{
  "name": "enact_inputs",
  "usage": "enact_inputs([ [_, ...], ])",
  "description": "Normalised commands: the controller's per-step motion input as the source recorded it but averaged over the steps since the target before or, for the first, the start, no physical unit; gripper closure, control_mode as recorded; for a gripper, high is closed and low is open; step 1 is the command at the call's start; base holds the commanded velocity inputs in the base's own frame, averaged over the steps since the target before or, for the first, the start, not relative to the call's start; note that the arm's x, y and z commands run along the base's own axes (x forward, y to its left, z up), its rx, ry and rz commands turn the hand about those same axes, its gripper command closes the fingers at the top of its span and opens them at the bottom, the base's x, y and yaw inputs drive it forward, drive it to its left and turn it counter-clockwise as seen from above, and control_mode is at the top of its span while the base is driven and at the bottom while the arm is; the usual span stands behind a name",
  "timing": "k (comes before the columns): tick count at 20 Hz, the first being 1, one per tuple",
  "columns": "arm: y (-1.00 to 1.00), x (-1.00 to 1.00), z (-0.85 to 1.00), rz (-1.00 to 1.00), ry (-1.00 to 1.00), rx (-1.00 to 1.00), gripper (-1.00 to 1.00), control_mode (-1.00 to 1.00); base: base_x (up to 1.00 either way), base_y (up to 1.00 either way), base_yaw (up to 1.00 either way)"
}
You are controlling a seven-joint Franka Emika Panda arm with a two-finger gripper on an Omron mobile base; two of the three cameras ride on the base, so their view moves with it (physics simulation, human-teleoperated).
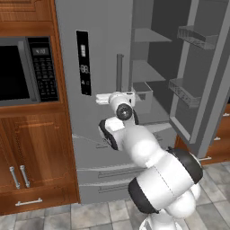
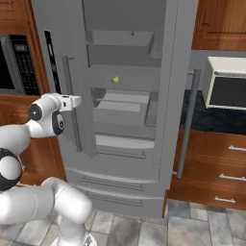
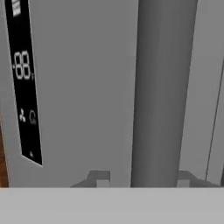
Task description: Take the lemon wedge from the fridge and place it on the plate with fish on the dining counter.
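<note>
We face the tall grey steel French-door fridge, whose right door stands swung wide open while its left door is partly open. The tiny yellow-green lemon wedge lies on a grey shelf in the upper part of the open compartment, towards the left of that shelf and well apart from our hand. Below it sits a grey drawer box, and the open door carries grey wire racks on its inner side.

Our two-finger gripper is at the vertical grey bar handle of the partly open left door. In the hand view, the handle rises between the two finger tips, one on each side of the bar, and the narrow black display panel with its lit digits runs down the door to the left of the handle. We cannot tell whether the fingers press on the bar or merely bracket it, so the grip stays unsettled.

From the base views, our white arm reaches forward from low down, the wrist level with the middle of the handle. A black microwave sits in the brown wooden cabinets left of the fridge. To the right, a cream-white appliance stands on a dark counter top.
</note>
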Motion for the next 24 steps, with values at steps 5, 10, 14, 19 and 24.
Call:
enact_inputs([
  [5, 0.52, -0.61, 1.00, 0.02, 0.01, -0.03, -1.00, -1.00, 0.00, 0.00, 0.00],
  [10, 0.00, -1.00, 0.85, 0.00, 0.14, 0.00, -1.00, -1.00, 0.00, 0.00, 0.00],
  [14, -0.02, -1.00, 0.51, 0.00, 0.23, 0.00, -1.00, -1.00, 0.00, 0.00, 0.00],
  [19, -0.29, -1.00, 0.75, 0.00, 0.28, 0.06, -1.00, -1.00, 0.00, 0.00, 0.00],
  [24, -0.79, -1.00, 0.48, 0.00, 0.20, 0.07, -1.00, -1.00, 0.00, 0.00, 0.00],
])
